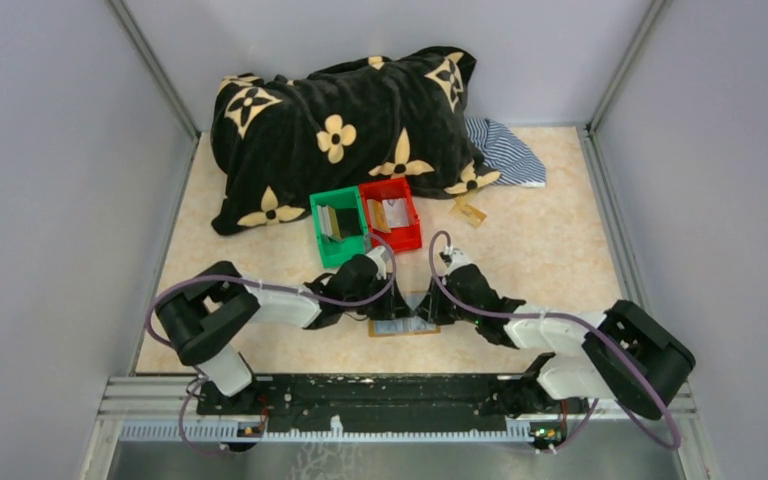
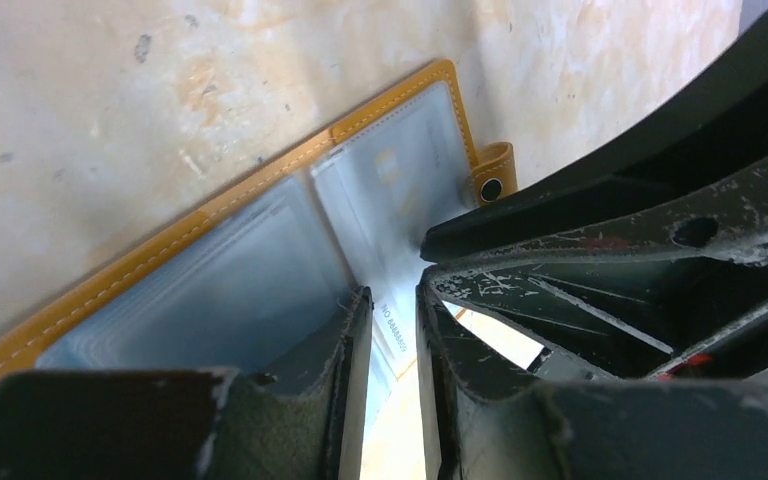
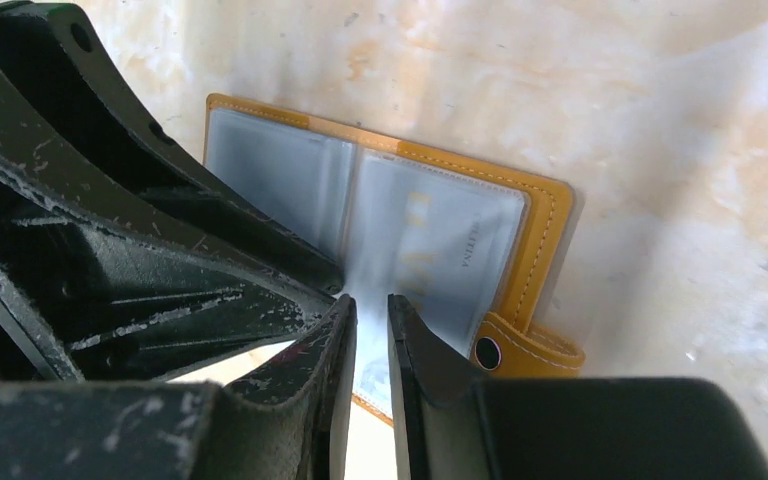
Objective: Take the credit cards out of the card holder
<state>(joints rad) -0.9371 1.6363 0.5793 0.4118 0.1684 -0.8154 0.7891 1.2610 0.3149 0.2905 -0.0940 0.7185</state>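
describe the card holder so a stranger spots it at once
From the black flowered blanket, come nearer past the green bin and red bin. The card holder lies open between the left gripper and right gripper: flat tan leather with grey pockets, not a plastic box.

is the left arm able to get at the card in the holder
Likely yes: the card holder lies open and the left gripper is over its pockets; the right gripper crowds close.

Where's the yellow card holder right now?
From the top view, the card holder lies open on the table, near-middle, between the left end effector and right end effector, in front of the green bin.
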